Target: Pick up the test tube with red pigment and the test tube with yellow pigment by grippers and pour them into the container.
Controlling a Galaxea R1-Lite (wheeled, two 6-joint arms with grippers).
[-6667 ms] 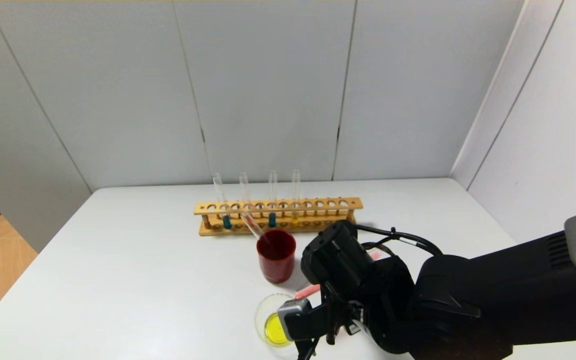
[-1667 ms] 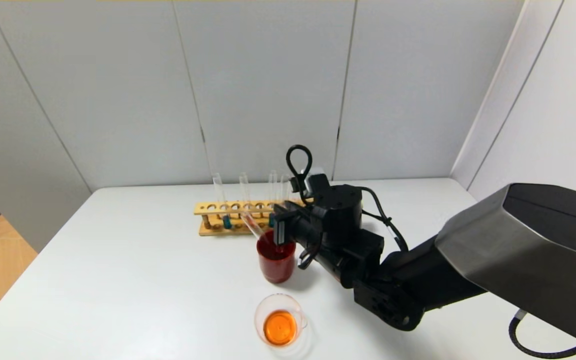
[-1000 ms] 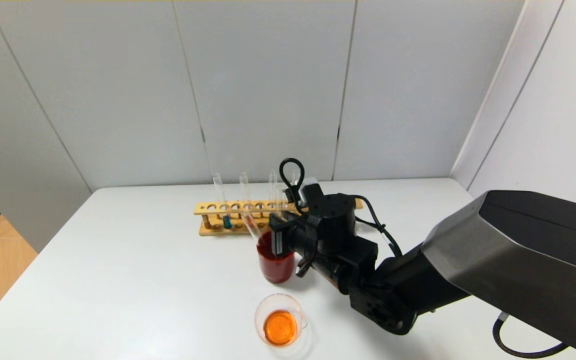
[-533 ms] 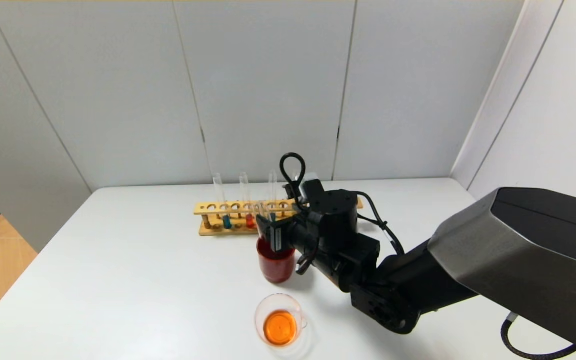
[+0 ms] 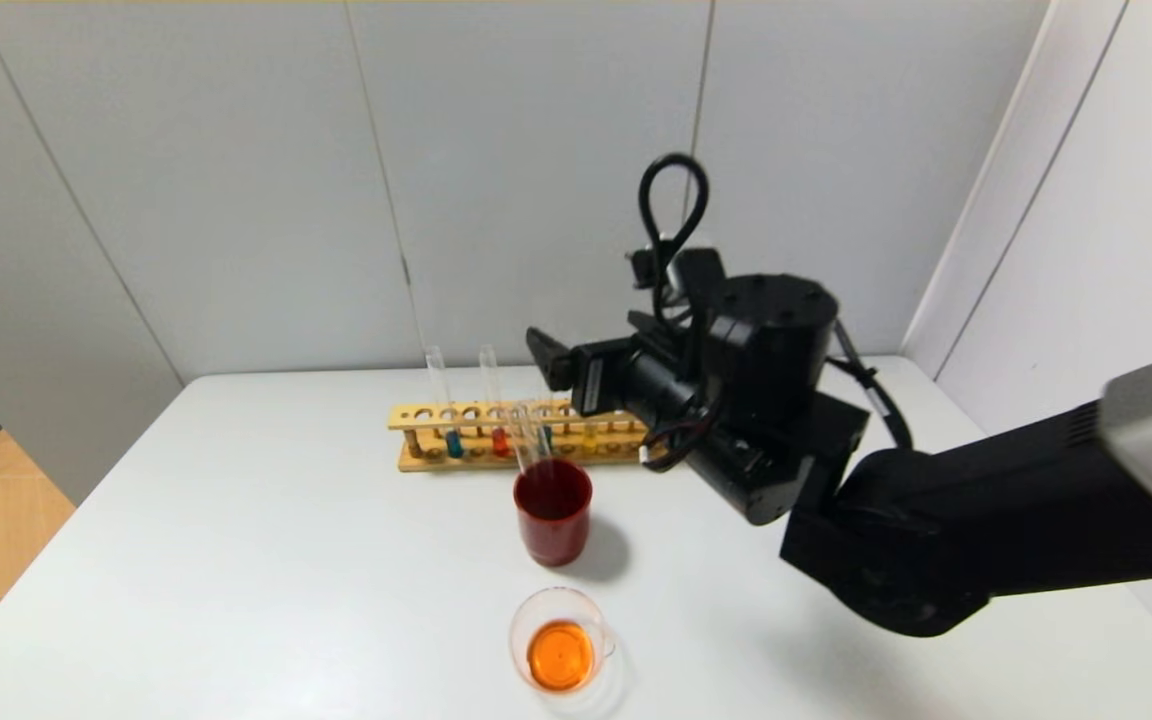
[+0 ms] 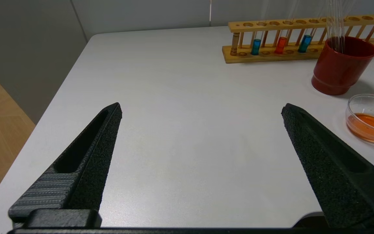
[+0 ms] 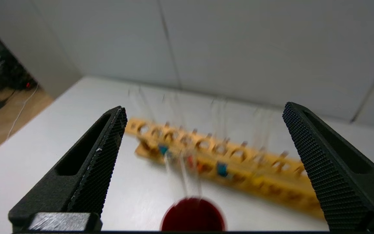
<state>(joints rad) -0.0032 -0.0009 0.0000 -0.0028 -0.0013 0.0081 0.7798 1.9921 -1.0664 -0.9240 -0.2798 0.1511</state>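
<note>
With orange liquid sitting in the container (image 5: 561,640) near the desk's (image 5: 236,560) front edge, the right gripper (image 5: 546,362), spread and empty, is hovering above the rack (image 5: 556,432); pouring looks finished.

white table (image 5: 236,520), wooden rack (image 5: 416,417) with teal-filled tubes (image 5: 453,443), dark red cup (image 5: 553,512) before it

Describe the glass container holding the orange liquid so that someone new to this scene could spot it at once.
Start at the wooden test tube rack toward the back of the white table. In front of it stands a dark red cup, and nearer the robot is the container. Unlike the taller, opaque red cup, it is low, round, clear glass, with a pool of orange liquid in it.
</note>
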